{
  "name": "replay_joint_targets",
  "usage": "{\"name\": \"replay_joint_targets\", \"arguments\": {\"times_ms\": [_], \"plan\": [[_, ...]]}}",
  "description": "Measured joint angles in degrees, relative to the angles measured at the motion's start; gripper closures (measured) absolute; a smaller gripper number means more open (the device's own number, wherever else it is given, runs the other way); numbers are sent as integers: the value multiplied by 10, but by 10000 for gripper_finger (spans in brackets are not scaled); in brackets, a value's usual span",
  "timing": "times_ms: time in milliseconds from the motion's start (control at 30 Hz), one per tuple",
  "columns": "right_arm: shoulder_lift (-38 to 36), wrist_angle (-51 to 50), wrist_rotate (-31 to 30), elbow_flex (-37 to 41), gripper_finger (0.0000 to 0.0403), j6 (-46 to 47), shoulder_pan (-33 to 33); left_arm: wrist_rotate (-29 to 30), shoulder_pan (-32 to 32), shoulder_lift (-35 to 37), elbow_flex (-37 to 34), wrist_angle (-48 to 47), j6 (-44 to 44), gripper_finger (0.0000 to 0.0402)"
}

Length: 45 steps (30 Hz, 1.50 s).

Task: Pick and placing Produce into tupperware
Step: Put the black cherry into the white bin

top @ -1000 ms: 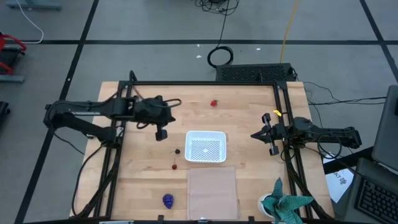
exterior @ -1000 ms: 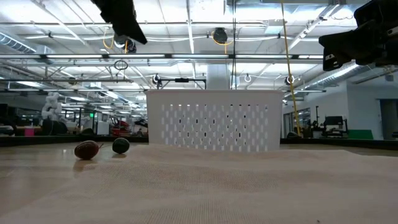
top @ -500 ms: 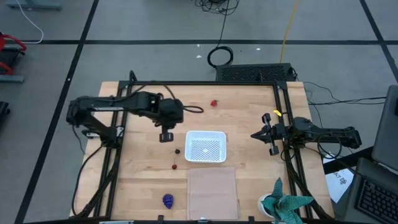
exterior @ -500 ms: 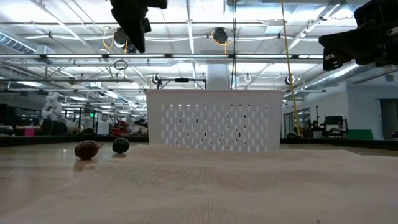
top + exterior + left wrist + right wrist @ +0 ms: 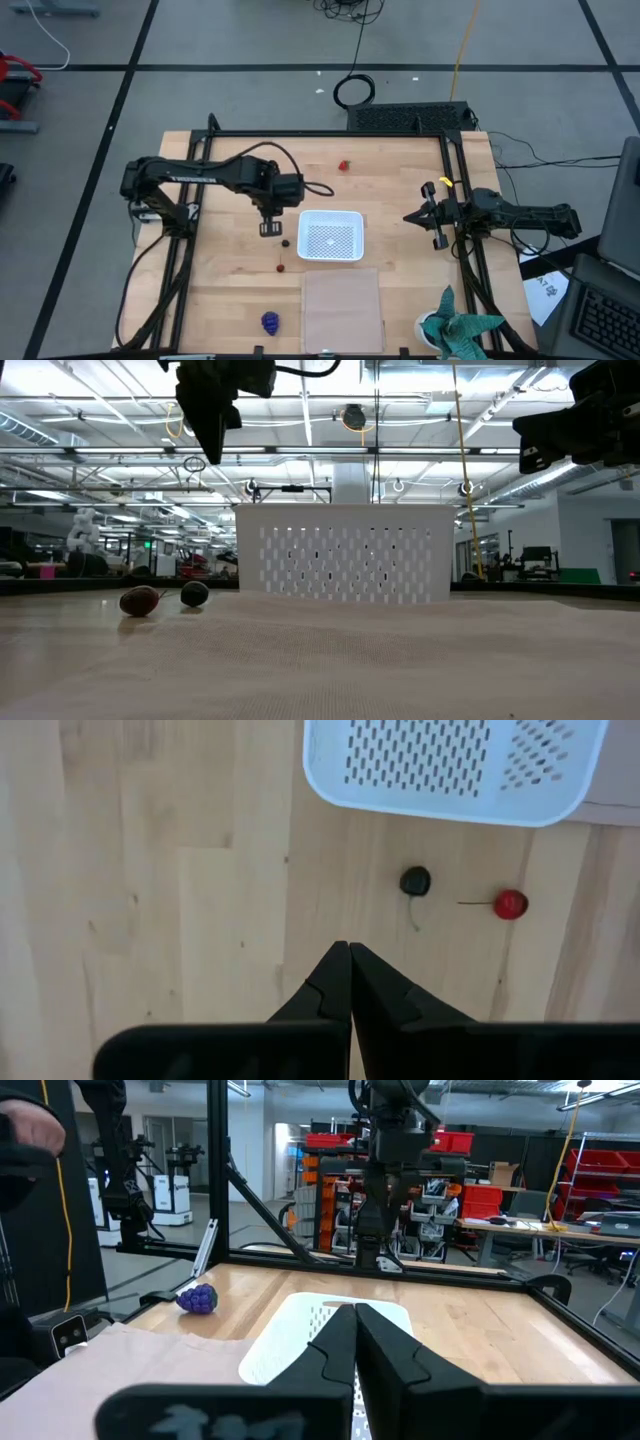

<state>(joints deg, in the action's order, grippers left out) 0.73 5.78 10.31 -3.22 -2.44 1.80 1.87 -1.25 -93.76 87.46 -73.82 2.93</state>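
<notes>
Hovering with fingers pressed together and holding nothing, the left hand [image 5: 270,228] hangs above the counter [image 5: 220,290], the dark round berry [image 5: 285,242] just at its 4 o'clock and the tupperware [image 5: 331,236] at 3 o'clock. The small red cherry [image 5: 281,267] lies at the berry's 6 o'clock, the purple grape bunch [image 5: 270,322] farther down. The right hand [image 5: 436,229], also closed and empty, waits at the tub's 3 o'clock.

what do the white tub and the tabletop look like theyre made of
The white tub looks like moulded plastic: even matte white, rounded corners, neat rows of punched holes in its floor and walls. The tabletop looks like light wood, butcher-block style: visible grain and plank seams, smooth finish, possibly a laminate.
</notes>
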Motion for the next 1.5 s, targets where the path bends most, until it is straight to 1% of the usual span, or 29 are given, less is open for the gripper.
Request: {"name": "replay_joint_targets", "arguments": {"times_ms": [100,200,333,500,733,900,1000,1067,1167,1267,1333,1500], "plan": [[0,0,0,0,403,2,0,-4,0,0,0,0,0,399],[0,0,0,0,403,2,0,-31,0,0,0,4,7,401],[0,0,0,0,403,2,0,-51,0,0,0,10,48,397],[0,0,0,0,403,2,0,-50,4,0,0,14,49,388],[0,0,0,0,403,2,0,-48,6,0,0,24,34,387],[0,0,0,0,403,2,0,-31,6,0,0,37,30,387],[0,0,0,0,403,2,0,-32,6,0,0,36,21,386],[0,0,0,0,403,2,0,-43,6,0,0,36,21,382],[0,0,0,0,403,2,0,-59,8,0,0,36,15,361],[0,0,0,0,403,2,0,-70,16,0,0,36,2,326],[0,0,0,0,403,2,0,-80,24,0,0,36,1,297],[0,0,0,0,403,2,0,-77,41,0,0,41,6,214]]}}
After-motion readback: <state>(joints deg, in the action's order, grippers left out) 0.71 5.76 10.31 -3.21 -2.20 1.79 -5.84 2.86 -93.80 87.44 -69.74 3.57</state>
